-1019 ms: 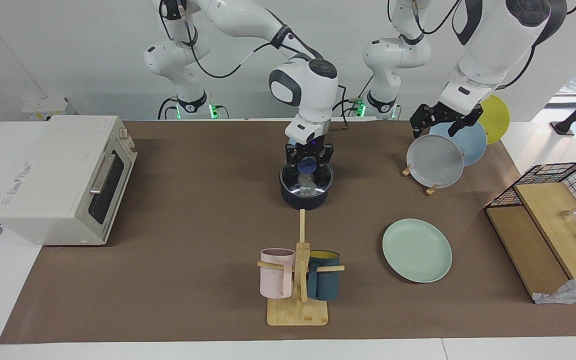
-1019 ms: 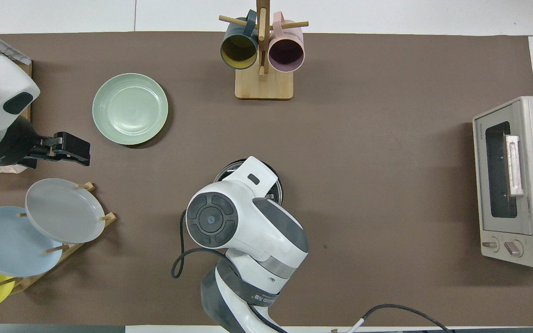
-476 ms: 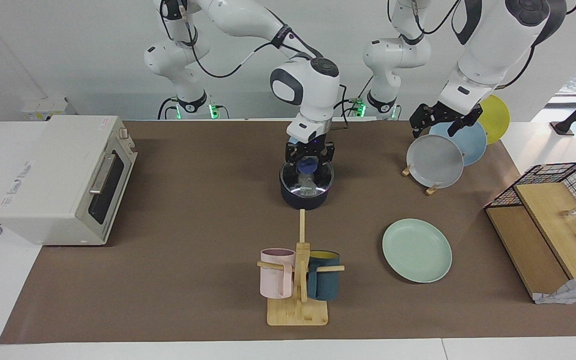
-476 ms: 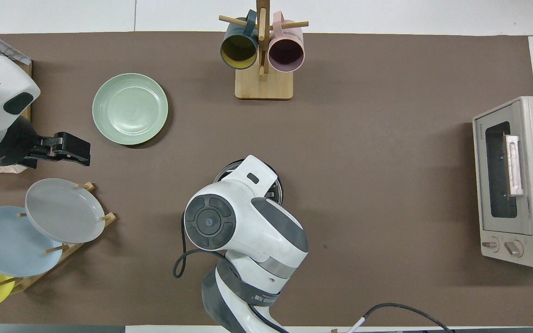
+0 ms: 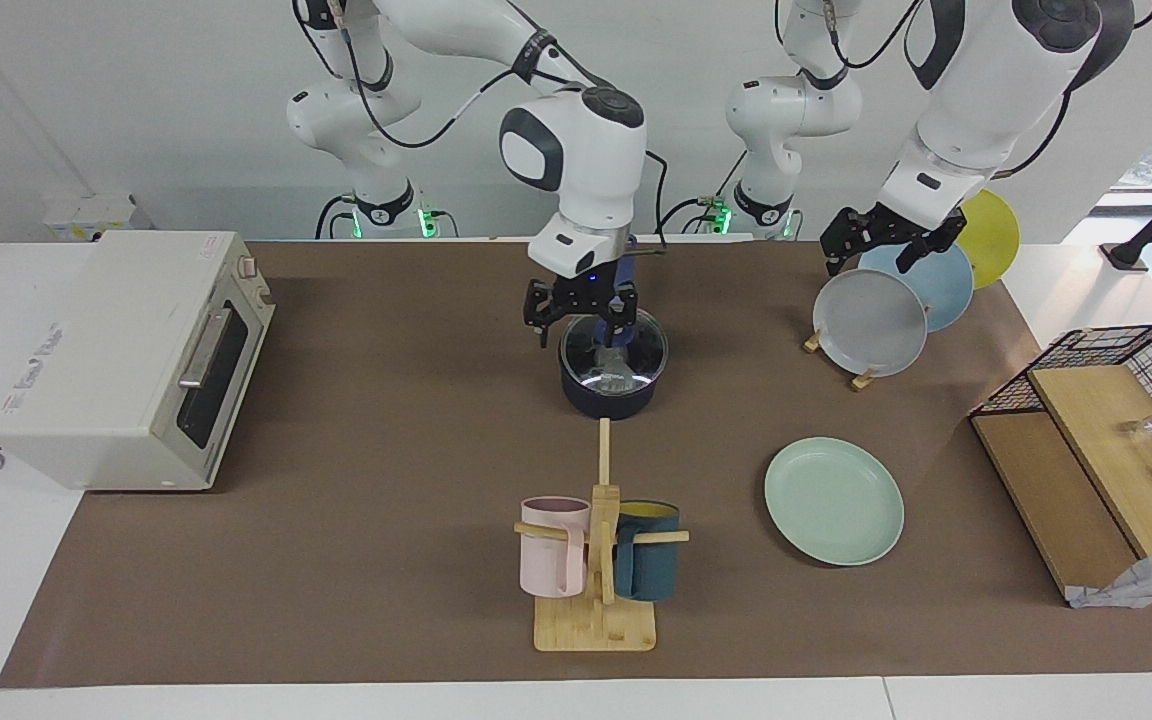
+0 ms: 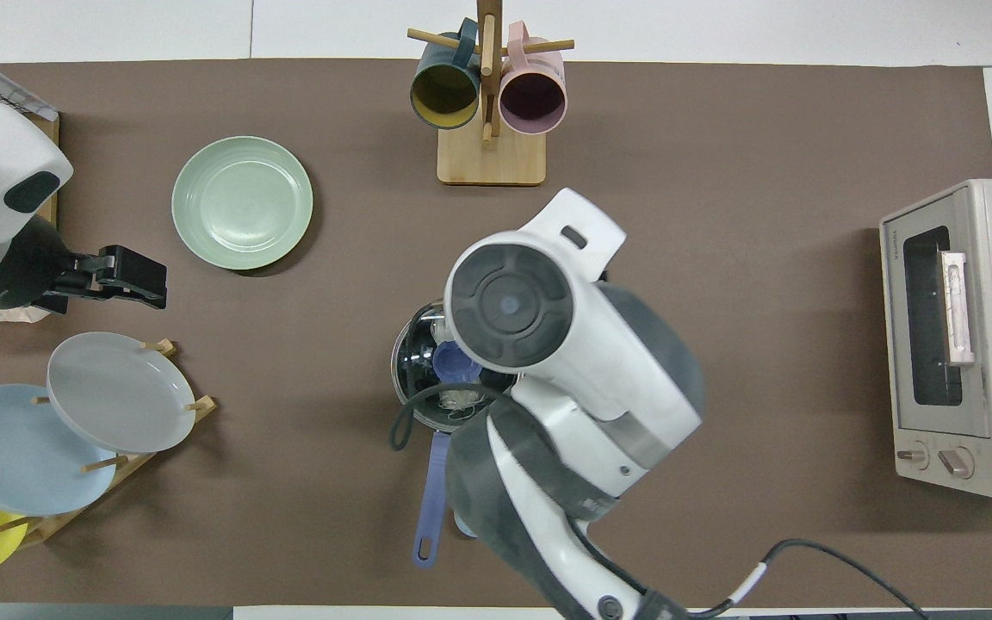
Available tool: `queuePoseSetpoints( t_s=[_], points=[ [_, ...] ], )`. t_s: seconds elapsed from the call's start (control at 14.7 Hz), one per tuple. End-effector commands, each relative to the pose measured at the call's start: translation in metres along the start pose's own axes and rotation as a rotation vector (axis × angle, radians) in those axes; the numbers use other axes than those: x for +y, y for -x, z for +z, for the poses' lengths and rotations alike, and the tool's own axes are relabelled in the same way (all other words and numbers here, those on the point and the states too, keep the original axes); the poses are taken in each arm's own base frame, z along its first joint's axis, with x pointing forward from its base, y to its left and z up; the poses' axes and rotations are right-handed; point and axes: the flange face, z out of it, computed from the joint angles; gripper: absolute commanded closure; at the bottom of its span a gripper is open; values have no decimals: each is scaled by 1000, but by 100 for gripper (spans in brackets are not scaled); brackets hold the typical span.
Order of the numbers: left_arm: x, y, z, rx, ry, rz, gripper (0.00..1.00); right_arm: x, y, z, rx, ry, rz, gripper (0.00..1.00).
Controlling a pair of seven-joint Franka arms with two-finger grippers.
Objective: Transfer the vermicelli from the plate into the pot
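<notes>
The dark navy pot (image 5: 608, 392) stands mid-table with a glass lid (image 5: 636, 352) on it, and its blue handle (image 6: 431, 499) points toward the robots. Through the lid, whitish vermicelli (image 6: 461, 398) shows inside the pot. My right gripper (image 5: 583, 322) hangs open just above the lid, holding nothing; in the overhead view its own arm hides it. The mint-green plate (image 5: 834, 500) lies bare toward the left arm's end of the table. My left gripper (image 5: 884, 252) waits open above the plate rack (image 5: 861, 378).
A toaster oven (image 5: 126, 355) sits at the right arm's end. A wooden mug stand (image 5: 596, 625) with a pink and a teal mug is farther from the robots than the pot. Grey, blue and yellow plates lean in the rack. A wire basket (image 5: 1151, 365) and wooden boards sit past the plate.
My right gripper opened off the lid's blue knob, rose a little and shifted toward the right arm's end. The lid stays on the pot. The left arm has not moved.
</notes>
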Motion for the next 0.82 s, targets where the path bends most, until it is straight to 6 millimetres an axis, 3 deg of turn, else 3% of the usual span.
queuePoseSetpoints(
  t_s=[0.0,0.14,0.27,0.41,0.75],
  points=[
    [-2,6,-3,-1,9,-9,0,79,-39,-44,-88,-46,10,0],
    [-2,6,-3,1,9,-9,0,146,-43,-75,-122,-77,28,0],
    [-2,6,-3,-1,9,-8,0,207,-35,-97,-163,-67,23,0],
    [-2,6,-3,1,9,-9,0,251,-21,-113,-201,-64,-14,0],
    [-2,6,-3,1,9,-8,0,331,15,-89,-292,-64,-37,0]
  ],
)
